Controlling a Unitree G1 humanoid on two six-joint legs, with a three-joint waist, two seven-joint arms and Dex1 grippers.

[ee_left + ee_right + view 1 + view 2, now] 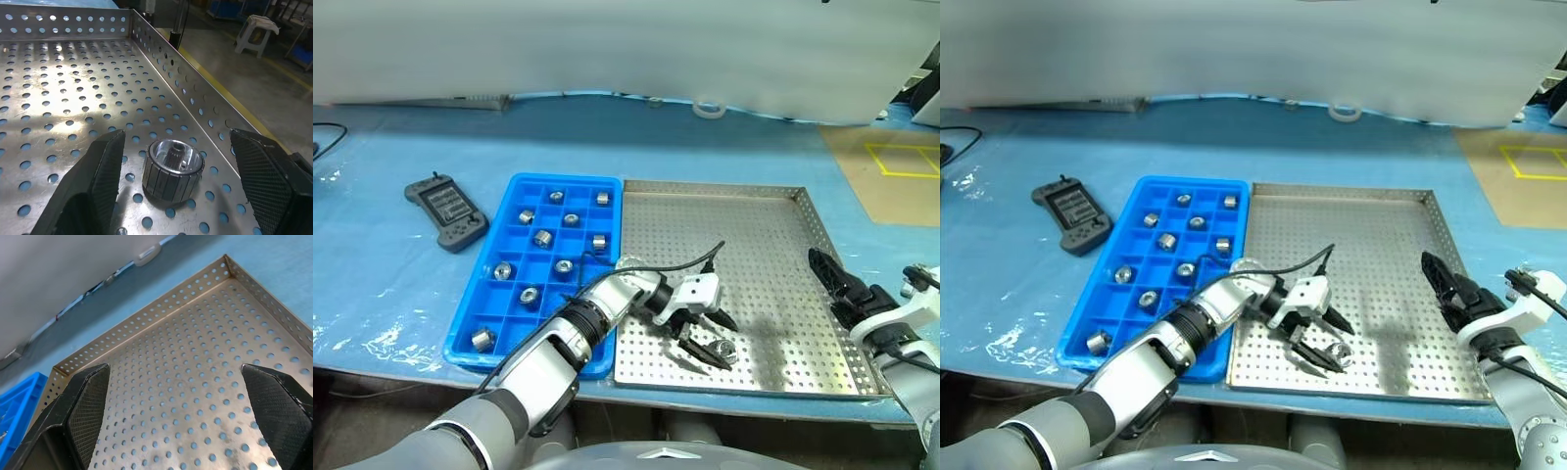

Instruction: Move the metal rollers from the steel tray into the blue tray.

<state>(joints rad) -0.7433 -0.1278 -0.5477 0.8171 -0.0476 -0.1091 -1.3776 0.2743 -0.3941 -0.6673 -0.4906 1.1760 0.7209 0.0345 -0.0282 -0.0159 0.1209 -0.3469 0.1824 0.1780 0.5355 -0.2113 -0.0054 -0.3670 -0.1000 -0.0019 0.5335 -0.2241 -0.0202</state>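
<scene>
One metal roller (172, 170) is left in the steel tray (759, 245), near its front rim, upright with its hole facing up. The left gripper (710, 338) hangs low over it, fingers spread to either side and not touching. Ten or so rollers, as far as I can count, sit singly in the blue tray (509, 304). The right gripper (832, 279) gapes wide, empty, over the steel tray's right edge
</scene>
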